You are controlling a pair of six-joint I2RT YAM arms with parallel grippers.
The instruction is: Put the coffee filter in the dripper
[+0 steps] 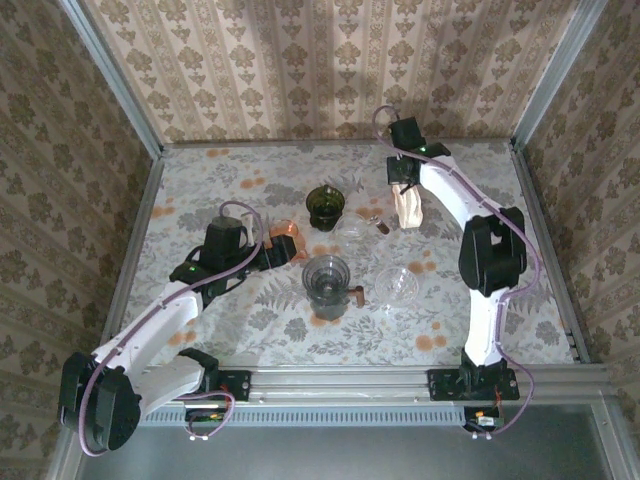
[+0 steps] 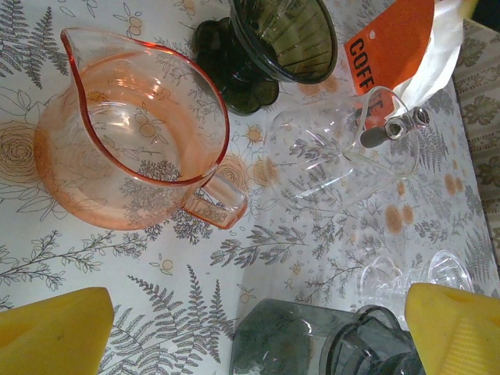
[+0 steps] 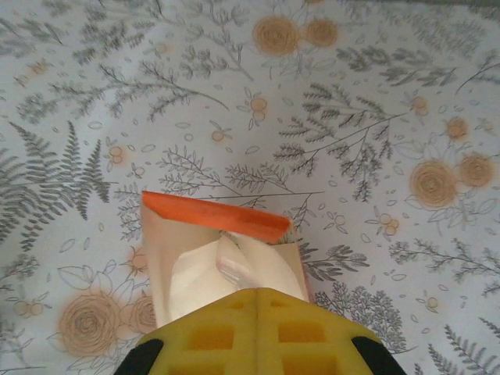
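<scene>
Right gripper (image 1: 400, 185) is out at the far side of the table (image 1: 250, 330), clenched on the top of the coffee filter pack (image 1: 407, 207). In the right wrist view its yellow pads (image 3: 203, 336) are pressed together with the pack's white paper and orange strip (image 3: 211, 262) right in front of them. The pack hangs below the fingers. Can't tell if its bottom edge touches the cloth. No filter sits in a dripper. The green dripper (image 1: 326, 205) is left of the pack and apart from it, and looks empty in the left wrist view (image 2: 285, 39). The grey dripper (image 1: 326, 278) is nearer the bases, with a clear glass dripper (image 1: 397, 285) just to its right. Left gripper (image 1: 283, 248) is released, fingers (image 2: 55, 336) spread wide and holding nothing. It sits beside the orange pitcher (image 2: 117, 148), left of that and the grey dripper. Another clear glass vessel (image 2: 328, 156) stands between the pitcher and the pack.
</scene>
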